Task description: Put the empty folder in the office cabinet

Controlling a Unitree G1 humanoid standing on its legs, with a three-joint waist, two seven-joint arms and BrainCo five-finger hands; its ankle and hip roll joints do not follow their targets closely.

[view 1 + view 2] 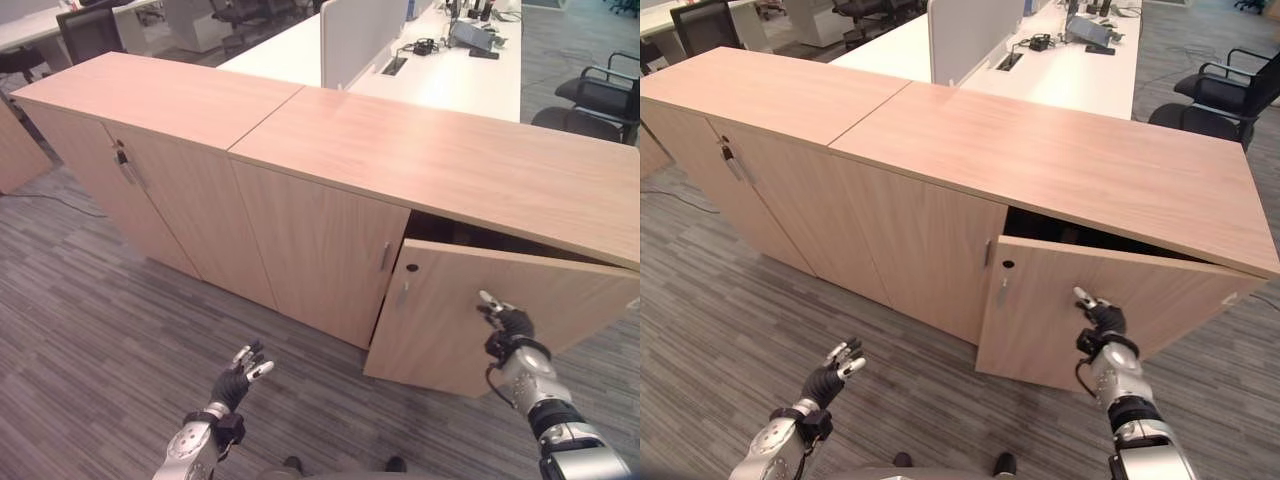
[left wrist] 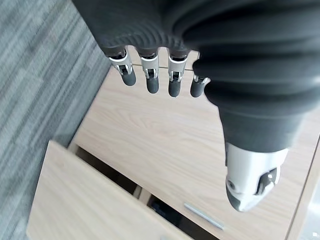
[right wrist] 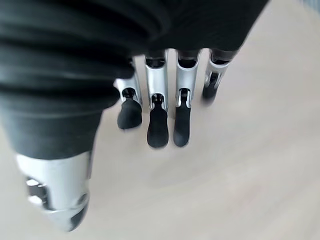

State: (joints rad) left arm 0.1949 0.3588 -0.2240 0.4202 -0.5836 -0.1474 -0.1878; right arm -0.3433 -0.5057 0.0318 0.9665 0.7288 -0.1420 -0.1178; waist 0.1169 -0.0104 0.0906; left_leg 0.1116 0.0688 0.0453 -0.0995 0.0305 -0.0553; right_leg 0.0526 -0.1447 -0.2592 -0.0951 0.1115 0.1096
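Right hand (image 1: 508, 322) is seen raised against the outer face of the cabinet door (image 1: 470, 315), fingers straight and relaxed, nothing held. In the right wrist view the fingertips (image 3: 157, 131) are seen close to the pale wood of the door; whether contact is made cannot be told.

Left hand (image 1: 238, 381) is held low over the grey carpet floor (image 1: 110, 350), well apart from the office cabinet (image 1: 330, 210), fingers loosely extended, nothing grasped. Its wrist view shows straight fingers (image 2: 152, 82) pointed toward the cabinet front and the ajar door.

The door is part-open, hinged on the far side from the left hand, its free edge with the small metal handle (image 1: 403, 294) lying between the 2 hands. A dark gap (image 1: 455, 236) into the cabinet interior is seen above the door, just beyond the right hand.

No folder is seen in either hand, on the cabinet top, or on the floor; the interior is too dark for its contents to be read, so the folder's place cannot be told.

Judgement: the right hand is the nearer to the door, directly in front of its face. The door's long edge runs upright; a closing push would go forward, away from the hand.
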